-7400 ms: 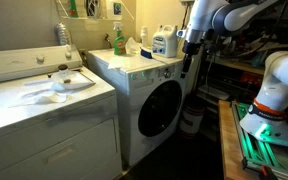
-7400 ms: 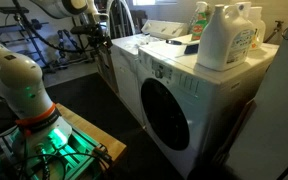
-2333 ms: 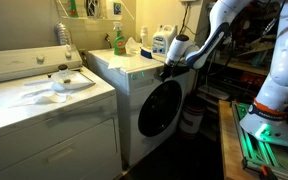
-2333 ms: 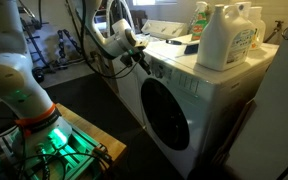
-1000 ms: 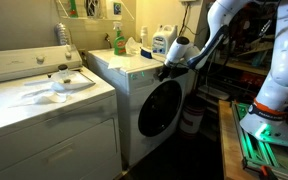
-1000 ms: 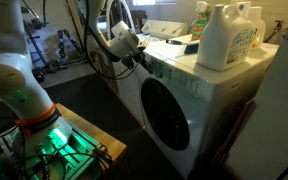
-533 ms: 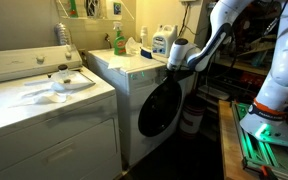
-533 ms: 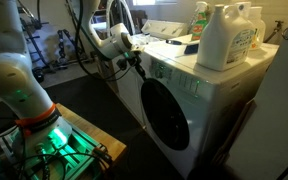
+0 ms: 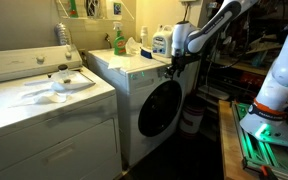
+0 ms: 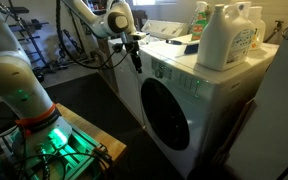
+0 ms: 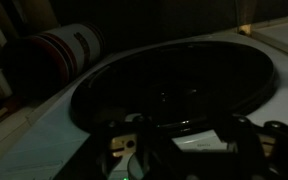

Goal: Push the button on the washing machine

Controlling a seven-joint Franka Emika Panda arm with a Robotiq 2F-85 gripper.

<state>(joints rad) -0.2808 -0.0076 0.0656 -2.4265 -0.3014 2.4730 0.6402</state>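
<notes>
The white front-loading washing machine [image 9: 149, 85] with its round dark porthole door [image 9: 162, 107] stands mid-frame in both exterior views, its door also showing here [image 10: 169, 115]. Its control strip [image 10: 179, 80] runs above the door. My gripper [image 10: 136, 58] hangs finger-down just off the strip's end at the upper front corner; it also shows in an exterior view [image 9: 172, 68]. The dark wrist view shows the porthole glass [image 11: 174, 90] beyond my gripper [image 11: 184, 150], whose fingers stand apart and hold nothing. No button can be made out in the wrist view.
Detergent bottles [image 10: 224, 35] and a green bottle [image 9: 118, 40] stand on the washer's top. A wider white flat-topped machine [image 9: 34, 100] stands beside it. A shelf rack [image 9: 239, 60] and the robot's lit base [image 10: 44, 140] flank the dark floor.
My arm has swung downward and the gripper has come closer to the control strip, now pointing downward beside the washer's upper front corner.
</notes>
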